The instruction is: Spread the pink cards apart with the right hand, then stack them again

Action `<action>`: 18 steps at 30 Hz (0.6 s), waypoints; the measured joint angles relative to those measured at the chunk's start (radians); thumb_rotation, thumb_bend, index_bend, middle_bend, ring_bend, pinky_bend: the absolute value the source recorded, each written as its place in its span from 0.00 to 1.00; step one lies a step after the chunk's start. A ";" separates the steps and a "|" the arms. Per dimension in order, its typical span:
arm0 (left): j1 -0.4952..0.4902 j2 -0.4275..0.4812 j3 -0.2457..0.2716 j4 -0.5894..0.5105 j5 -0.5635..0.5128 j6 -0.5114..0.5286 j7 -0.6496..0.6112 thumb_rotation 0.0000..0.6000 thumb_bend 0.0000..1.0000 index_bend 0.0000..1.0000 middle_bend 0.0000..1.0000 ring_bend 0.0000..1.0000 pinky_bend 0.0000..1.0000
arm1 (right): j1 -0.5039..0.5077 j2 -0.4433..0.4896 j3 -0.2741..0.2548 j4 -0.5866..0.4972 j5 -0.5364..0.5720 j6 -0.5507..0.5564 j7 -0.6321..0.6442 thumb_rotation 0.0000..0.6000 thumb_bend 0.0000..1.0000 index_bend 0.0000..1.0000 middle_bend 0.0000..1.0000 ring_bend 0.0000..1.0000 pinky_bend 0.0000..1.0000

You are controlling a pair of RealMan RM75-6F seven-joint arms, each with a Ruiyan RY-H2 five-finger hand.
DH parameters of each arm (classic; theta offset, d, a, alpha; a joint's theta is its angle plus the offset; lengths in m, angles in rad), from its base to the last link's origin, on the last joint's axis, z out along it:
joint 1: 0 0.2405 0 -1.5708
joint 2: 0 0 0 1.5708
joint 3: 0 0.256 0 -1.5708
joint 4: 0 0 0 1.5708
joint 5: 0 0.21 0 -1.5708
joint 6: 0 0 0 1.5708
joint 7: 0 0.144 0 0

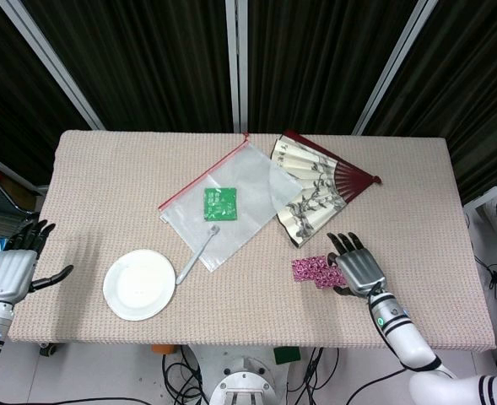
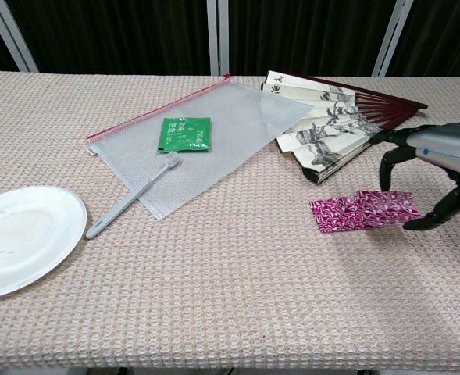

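Note:
One pink patterned card [image 2: 335,215] lies flat on the table [image 2: 237,297] in front of the fan; in the head view this card [image 1: 306,268] is just left of my right hand. A second pink card [image 2: 387,207] is held by my right hand [image 2: 436,168], its left edge overlapping the lying card's right edge. In the head view my right hand [image 1: 355,264] covers only the right edge of the held card. My left hand [image 1: 12,270] hangs off the table's left edge, fingers apart, holding nothing.
A painted folding fan [image 1: 311,190] lies spread just behind the cards. A clear zip bag [image 1: 223,202] with a green packet [image 1: 220,203] sits mid-table, a grey brush [image 1: 196,255] on its corner. A white paper plate [image 1: 138,284] is front left.

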 measured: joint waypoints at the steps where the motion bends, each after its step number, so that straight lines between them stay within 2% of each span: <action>1: -0.001 0.001 0.000 0.000 -0.001 -0.002 -0.001 0.00 0.05 0.00 0.00 0.00 0.15 | 0.010 -0.018 0.008 0.008 0.019 -0.002 -0.008 1.00 0.45 0.46 0.04 0.00 0.00; 9: -0.008 0.005 -0.001 0.008 -0.005 -0.020 -0.015 0.00 0.05 0.00 0.00 0.00 0.15 | 0.080 -0.146 0.051 0.063 0.162 0.018 -0.092 1.00 0.44 0.46 0.04 0.00 0.00; 18: -0.008 0.008 0.004 0.010 -0.012 -0.035 -0.023 0.00 0.05 0.00 0.00 0.00 0.15 | 0.110 -0.182 0.045 0.061 0.214 0.056 -0.123 1.00 0.44 0.45 0.04 0.00 0.00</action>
